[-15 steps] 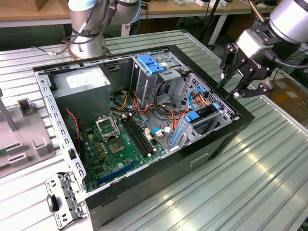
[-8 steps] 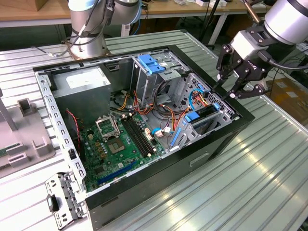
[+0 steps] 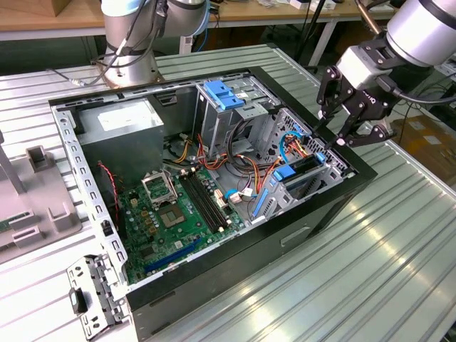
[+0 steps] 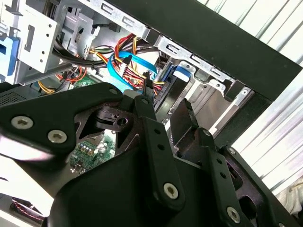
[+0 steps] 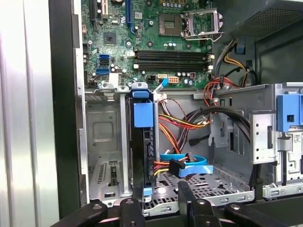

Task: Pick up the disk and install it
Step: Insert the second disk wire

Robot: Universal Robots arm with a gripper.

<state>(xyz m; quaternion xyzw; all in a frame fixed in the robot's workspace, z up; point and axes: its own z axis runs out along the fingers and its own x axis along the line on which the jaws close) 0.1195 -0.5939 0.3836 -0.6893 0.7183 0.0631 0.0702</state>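
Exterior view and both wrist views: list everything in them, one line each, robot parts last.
Computer case: one, black, open, lying on the ribbed metal table.
Motherboard: one, green, on the case floor.
Power-supply box: one, grey, in the case corner towards the exterior view's left.
Drive cage: one, grey metal, with a blue bracket on top.
Disk: one, dark with blue rails, standing on edge in the bay by the case wall.
Cables: a bundle, red, yellow, black and blue, beside the disk.
Side bracket: one, grey, on the table outside the case.
Gripper: one, black, jaws open, above the disk bay.
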